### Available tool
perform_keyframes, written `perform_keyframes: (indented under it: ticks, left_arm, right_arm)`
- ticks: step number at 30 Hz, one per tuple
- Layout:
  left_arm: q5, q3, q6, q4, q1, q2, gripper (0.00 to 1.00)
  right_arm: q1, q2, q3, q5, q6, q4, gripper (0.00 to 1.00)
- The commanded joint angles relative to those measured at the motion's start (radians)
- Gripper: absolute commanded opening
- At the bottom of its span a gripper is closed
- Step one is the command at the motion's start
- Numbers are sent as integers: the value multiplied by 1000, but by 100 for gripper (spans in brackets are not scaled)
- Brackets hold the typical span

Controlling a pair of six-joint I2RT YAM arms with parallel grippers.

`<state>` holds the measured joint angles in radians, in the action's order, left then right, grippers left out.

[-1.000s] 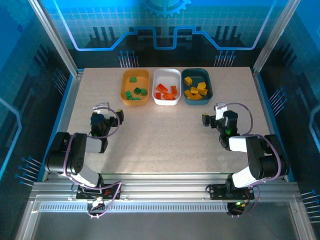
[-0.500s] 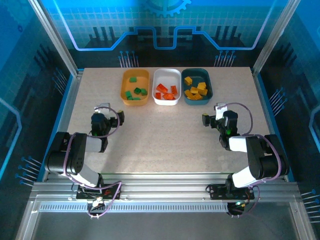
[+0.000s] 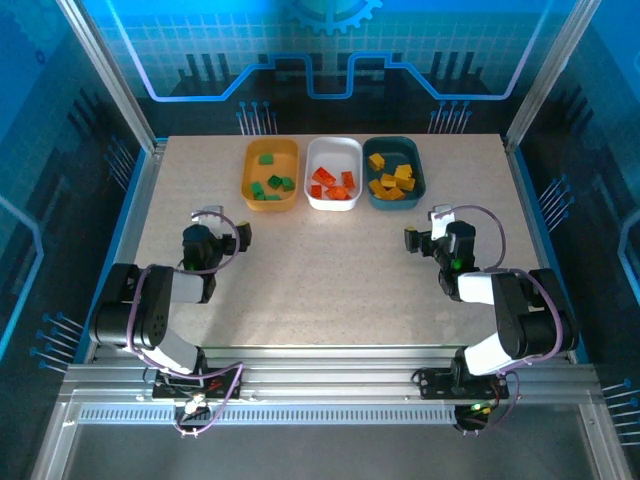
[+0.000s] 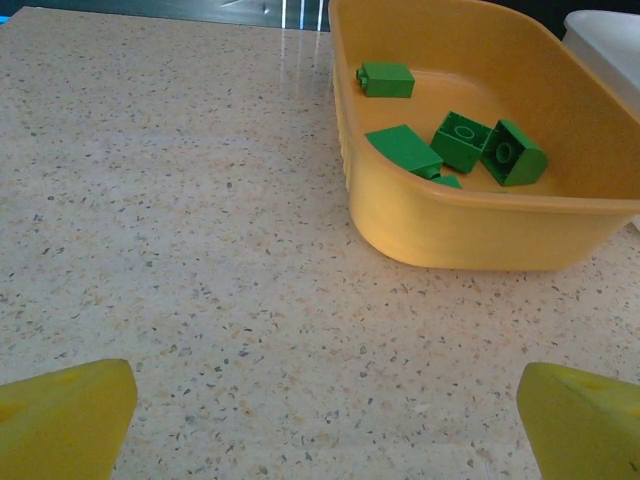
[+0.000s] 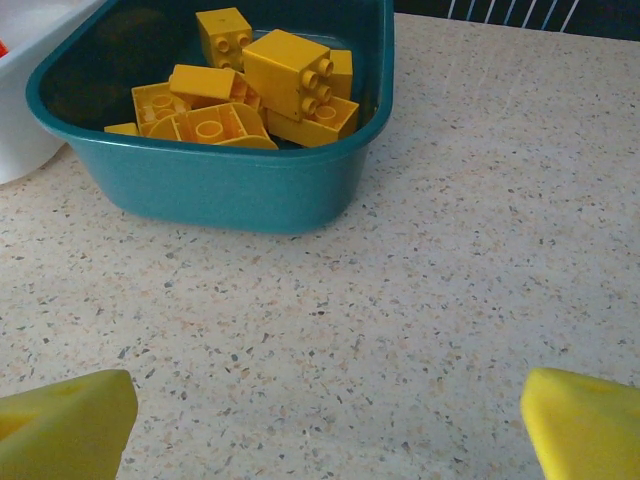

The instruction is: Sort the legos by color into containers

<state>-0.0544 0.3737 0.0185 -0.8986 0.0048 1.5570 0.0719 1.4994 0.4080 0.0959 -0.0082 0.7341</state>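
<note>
Three containers stand in a row at the back of the table. The orange-yellow tray (image 3: 282,150) (image 4: 470,225) holds several green legos (image 3: 275,183) (image 4: 462,140). Red-orange legos (image 3: 330,183) lie in the white tray (image 3: 333,152). Yellow legos (image 3: 392,182) (image 5: 290,70) are piled in the dark teal tray (image 3: 398,147) (image 5: 230,190). My left gripper (image 3: 225,222) (image 4: 330,420) hovers low, short of the orange-yellow tray, open and empty. My right gripper (image 3: 425,225) (image 5: 330,425) sits before the teal tray, also open over bare tabletop.
The speckled tabletop (image 3: 330,270) stretches between the two arms and the trays. A corner of the white tray (image 4: 610,40) (image 5: 20,140) shows at the edge of each wrist view. Metal frame posts and blue walls enclose the table.
My left gripper has shifted very slightly to the right. The right arm, the trays and the bricks are as before.
</note>
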Motion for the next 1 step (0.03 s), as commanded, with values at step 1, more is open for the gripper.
perform_keyframes:
  ticks: [1]
  left_arm:
    - [23, 14, -23, -9, 0, -9, 99]
  right_arm:
    - [3, 7, 20, 0, -4, 31, 100]
